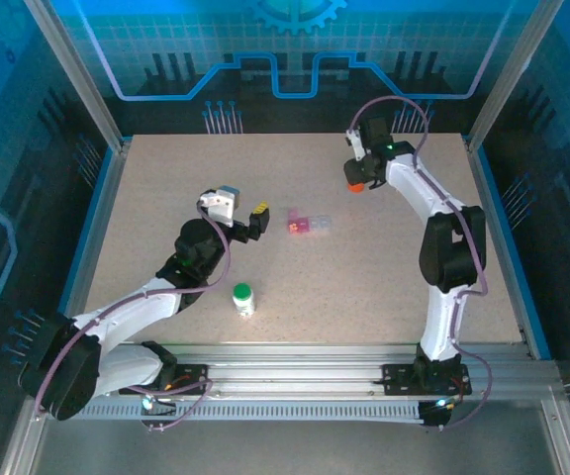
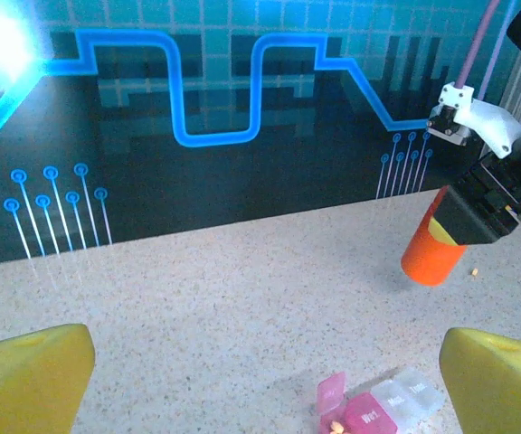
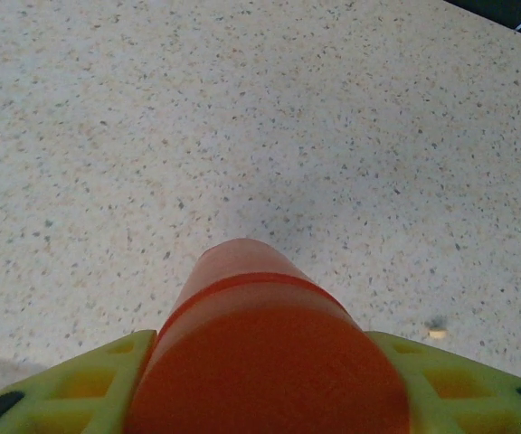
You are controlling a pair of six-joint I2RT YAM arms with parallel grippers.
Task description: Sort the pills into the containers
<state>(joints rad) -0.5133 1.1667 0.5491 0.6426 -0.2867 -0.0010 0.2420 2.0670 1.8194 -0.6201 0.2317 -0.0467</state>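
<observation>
Bottle, white with green cap (image 1: pixel 242 300), stands upright nearest the arm bases, capped and apart from both grippers; judged not yet dealt with. Beyond it the left gripper (image 1: pixel 258 220) hangs over the table (image 1: pixel 364 287) with its yellow fingers (image 2: pixel 34 366) spread wide and nothing between them.

Just past that gripper lies the pink-and-clear pill box (image 1: pixel 308 226). One pink lid (image 2: pixel 330 391) stands open, and a few small pills (image 2: pixel 336 425) show in that compartment; the neighbouring lids look shut. The count inside is too small to read.

Farthest off, the right gripper (image 1: pixel 361 176) pinches the orange bottle (image 1: pixel 355 181), its fingers pressed on either side. In the left wrist view the bottle is tilted and looks to be clear of the surface. Whether its mouth is open cannot be told. One stray pill (image 2: pixel 474 271) rests on the table just beside it.

Judgement: sorting is partly under way. Some pills are placed, one is loose, and the white bottle is unhandled.
</observation>
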